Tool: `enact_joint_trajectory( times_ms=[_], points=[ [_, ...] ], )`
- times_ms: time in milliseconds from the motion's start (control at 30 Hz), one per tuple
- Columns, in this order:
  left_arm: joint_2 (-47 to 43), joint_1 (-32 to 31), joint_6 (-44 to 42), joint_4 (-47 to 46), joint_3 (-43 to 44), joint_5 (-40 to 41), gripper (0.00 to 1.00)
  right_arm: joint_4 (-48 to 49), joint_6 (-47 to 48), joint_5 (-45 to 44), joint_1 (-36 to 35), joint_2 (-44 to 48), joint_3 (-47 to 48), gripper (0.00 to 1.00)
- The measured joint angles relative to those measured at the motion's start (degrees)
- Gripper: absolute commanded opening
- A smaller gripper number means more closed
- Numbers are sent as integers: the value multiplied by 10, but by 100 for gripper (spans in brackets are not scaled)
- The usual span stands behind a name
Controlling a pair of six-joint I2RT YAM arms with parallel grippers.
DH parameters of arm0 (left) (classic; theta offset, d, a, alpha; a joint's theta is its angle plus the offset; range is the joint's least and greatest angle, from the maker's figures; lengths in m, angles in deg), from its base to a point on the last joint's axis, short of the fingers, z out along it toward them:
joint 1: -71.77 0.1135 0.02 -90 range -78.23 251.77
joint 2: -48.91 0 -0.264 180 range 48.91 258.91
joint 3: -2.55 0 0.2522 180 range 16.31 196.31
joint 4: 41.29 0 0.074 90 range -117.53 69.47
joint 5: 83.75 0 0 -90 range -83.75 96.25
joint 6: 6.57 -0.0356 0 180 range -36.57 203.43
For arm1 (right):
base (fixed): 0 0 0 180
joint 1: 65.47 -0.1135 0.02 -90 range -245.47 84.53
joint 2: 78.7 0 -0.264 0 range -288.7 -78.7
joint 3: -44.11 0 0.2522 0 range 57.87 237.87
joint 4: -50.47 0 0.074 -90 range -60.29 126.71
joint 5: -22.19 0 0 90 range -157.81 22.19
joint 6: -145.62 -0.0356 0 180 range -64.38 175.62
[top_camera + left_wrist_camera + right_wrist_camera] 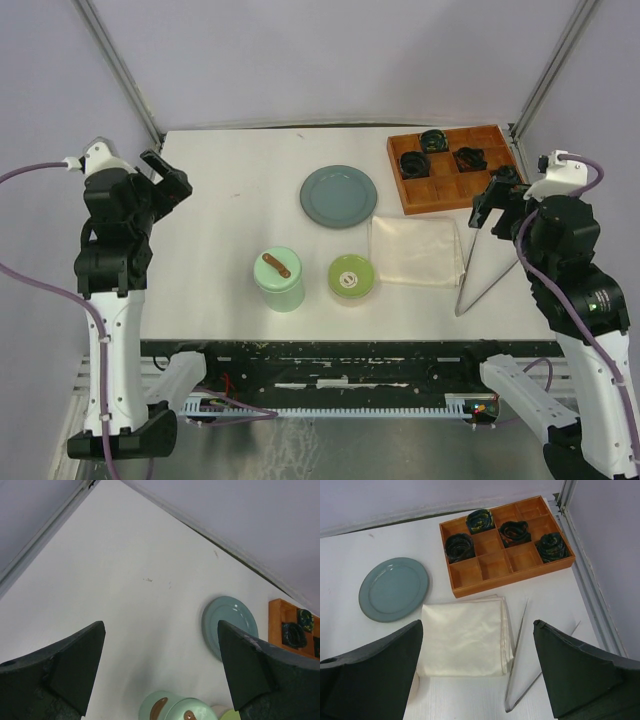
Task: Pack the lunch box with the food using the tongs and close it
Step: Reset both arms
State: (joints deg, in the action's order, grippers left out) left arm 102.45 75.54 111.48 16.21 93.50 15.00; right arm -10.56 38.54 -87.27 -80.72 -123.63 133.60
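At four o'clock on the counter [220, 230], found tongs [516, 655] just beside cloth [416, 250]. Saw lidded canister [279, 280] and bowl [352, 277] side by side near six. Noted left claw [168, 173], right claw [495, 198] spread apart, empty.

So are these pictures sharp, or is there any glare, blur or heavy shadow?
Top view: soft, even light, no glare, only faint shadows beside the mint-green cylindrical canister. Left wrist view: the black fingers loom large and slightly soft, a dim shadow on the white table between them. Right wrist view: the compartmented wooden tray is crisp.
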Motion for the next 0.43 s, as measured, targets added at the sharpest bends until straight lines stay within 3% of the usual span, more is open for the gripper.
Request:
enact_joint_trajectory(
  times_ms=[433],
  points=[
    [-18,0,-16,-19,-16,9,99,6,-11,0,0,-16,-15,99]
  ],
)
